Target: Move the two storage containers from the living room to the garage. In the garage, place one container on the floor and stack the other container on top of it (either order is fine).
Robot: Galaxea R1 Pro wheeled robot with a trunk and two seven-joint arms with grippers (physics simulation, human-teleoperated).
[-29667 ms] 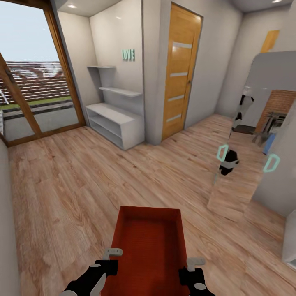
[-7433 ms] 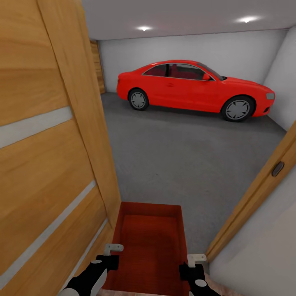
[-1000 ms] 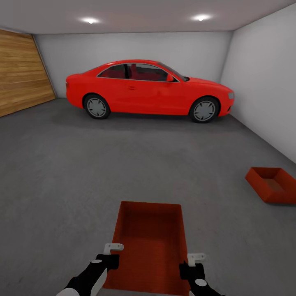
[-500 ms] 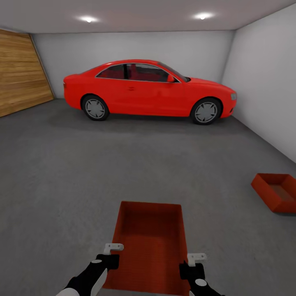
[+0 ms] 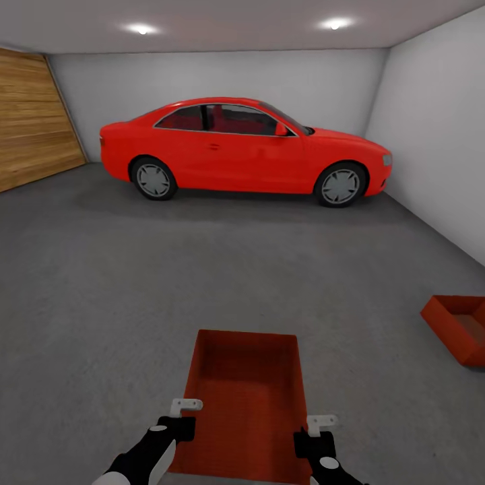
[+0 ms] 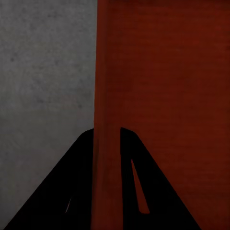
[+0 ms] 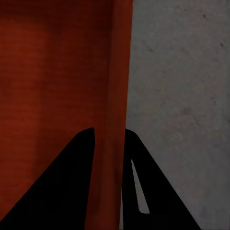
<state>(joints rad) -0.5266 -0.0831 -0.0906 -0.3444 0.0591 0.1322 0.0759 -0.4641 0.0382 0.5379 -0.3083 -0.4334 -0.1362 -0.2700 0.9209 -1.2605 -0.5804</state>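
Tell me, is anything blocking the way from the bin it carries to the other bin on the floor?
Nothing visible: only bare grey floor lies between the carried bin and the other bin at right.

carried container (image 5: 248, 397) sits low and centre between both arms; second container (image 5: 461, 327) on the floor (image 5: 202, 269) far right; car (image 5: 242, 151) parked behind.

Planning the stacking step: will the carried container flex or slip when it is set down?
The carried container is thin-walled, pinched by each end effector on one side wall, so it probably flexes slightly. Empty, it is likely light. Its flat base should not tip on the floor.
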